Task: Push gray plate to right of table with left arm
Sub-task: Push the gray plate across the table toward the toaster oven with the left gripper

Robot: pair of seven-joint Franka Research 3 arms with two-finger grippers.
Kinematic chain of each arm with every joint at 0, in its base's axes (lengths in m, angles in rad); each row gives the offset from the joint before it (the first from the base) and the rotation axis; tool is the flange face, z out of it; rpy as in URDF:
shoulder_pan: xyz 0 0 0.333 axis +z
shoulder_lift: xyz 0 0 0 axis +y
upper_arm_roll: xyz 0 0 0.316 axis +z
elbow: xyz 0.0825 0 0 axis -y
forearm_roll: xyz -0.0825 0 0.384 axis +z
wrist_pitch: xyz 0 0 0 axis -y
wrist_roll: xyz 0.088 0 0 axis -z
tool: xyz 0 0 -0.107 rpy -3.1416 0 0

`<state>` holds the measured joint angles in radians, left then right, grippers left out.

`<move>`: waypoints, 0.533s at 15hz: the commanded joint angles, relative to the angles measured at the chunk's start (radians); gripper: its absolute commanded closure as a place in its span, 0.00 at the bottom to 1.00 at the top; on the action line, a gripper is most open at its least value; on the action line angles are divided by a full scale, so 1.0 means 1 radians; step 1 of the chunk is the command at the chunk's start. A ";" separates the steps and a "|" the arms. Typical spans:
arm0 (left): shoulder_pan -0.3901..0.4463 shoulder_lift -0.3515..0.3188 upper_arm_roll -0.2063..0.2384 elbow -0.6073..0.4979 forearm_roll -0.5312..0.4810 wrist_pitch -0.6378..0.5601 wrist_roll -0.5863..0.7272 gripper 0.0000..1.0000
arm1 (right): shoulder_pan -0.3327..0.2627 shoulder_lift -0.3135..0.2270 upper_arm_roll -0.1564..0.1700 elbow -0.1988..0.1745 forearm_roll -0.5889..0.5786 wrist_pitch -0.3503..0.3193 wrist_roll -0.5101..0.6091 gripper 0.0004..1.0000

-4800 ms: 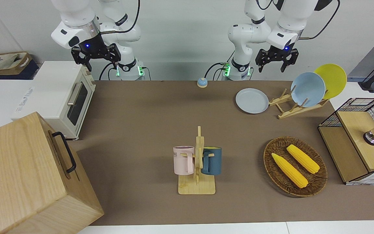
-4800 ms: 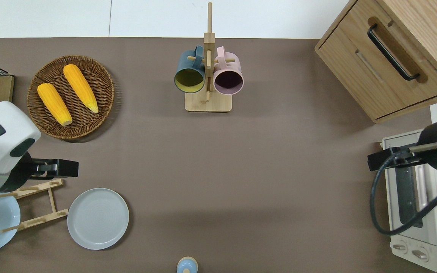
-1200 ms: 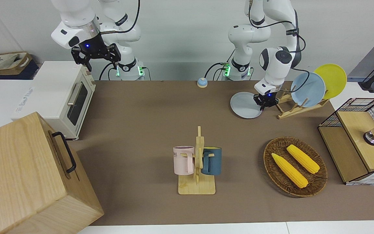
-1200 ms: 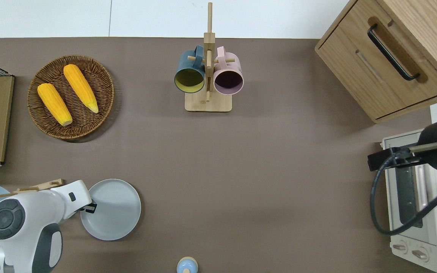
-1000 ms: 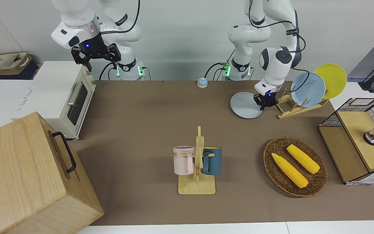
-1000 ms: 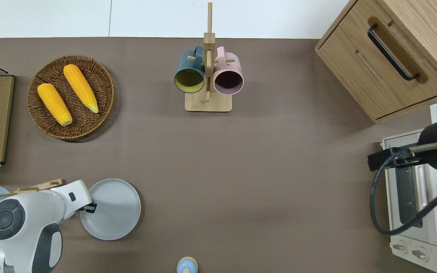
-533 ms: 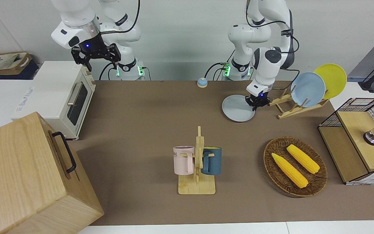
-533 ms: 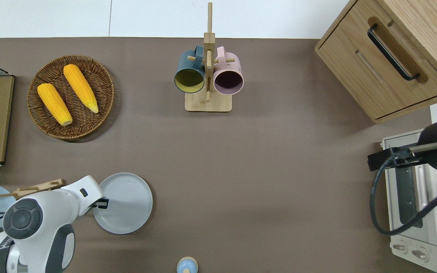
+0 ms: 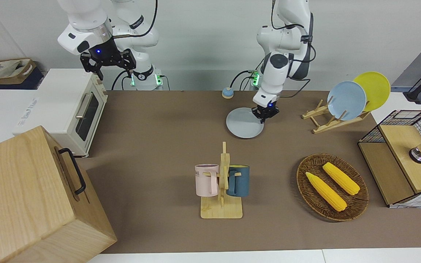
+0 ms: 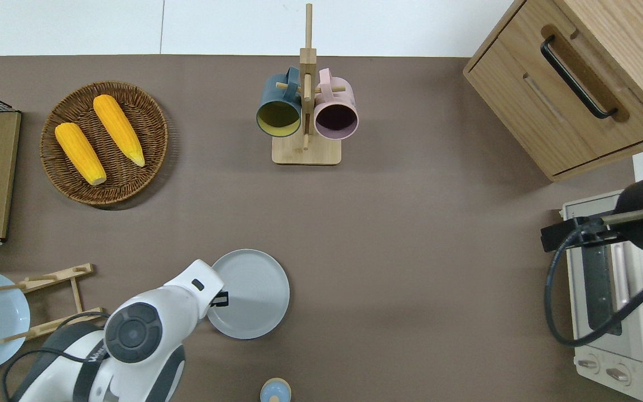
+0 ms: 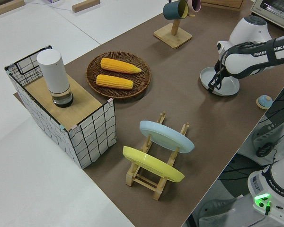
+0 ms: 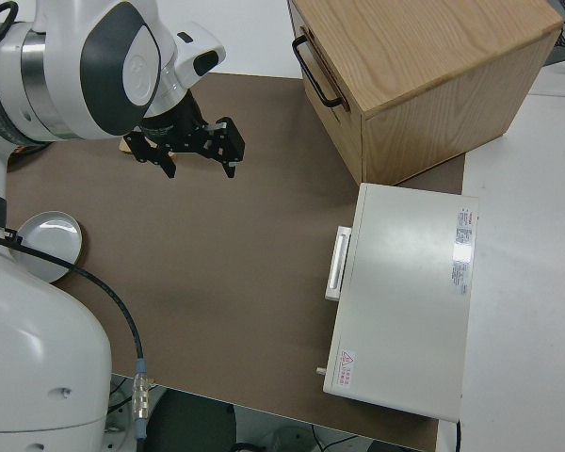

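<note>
The gray plate (image 9: 244,123) lies flat on the brown table (image 9: 152,120), near its middle and a little farther from the robots than the small bell. It also shows in the overhead view (image 10: 252,294) and the left side view (image 11: 222,80). My left gripper (image 9: 266,114) is down at table height, against the plate's rim on the side toward the left arm's end (image 10: 219,299). My right gripper (image 9: 108,65) is open and empty, and that arm is parked.
A mug rack (image 9: 222,182) with a pink and a blue mug stands farther from the robots. A corn basket (image 9: 332,186), a plate rack (image 9: 336,118) with blue and yellow plates, a bell (image 9: 227,92), a toaster oven (image 9: 68,106) and a wooden cabinet (image 9: 31,197) are also here.
My left arm came down to the plate's rim and gripped it. The plate slid from beside the plate rack toward the right arm's end, to near the table's middle.
</note>
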<state>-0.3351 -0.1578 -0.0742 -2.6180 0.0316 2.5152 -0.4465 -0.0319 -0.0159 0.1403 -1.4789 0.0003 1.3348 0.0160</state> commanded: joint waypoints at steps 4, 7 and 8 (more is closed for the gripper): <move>-0.211 0.199 0.010 0.179 -0.012 0.022 -0.351 1.00 | -0.020 -0.002 0.016 0.009 0.004 -0.016 0.012 0.02; -0.287 0.277 0.010 0.265 -0.003 0.022 -0.498 1.00 | -0.019 -0.002 0.016 0.009 0.004 -0.016 0.012 0.02; -0.303 0.294 0.010 0.288 -0.001 0.022 -0.529 1.00 | -0.019 -0.002 0.016 0.009 0.004 -0.016 0.012 0.02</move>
<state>-0.5720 0.0268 -0.0769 -2.4232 0.0291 2.5247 -0.8639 -0.0319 -0.0159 0.1403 -1.4789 0.0003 1.3348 0.0160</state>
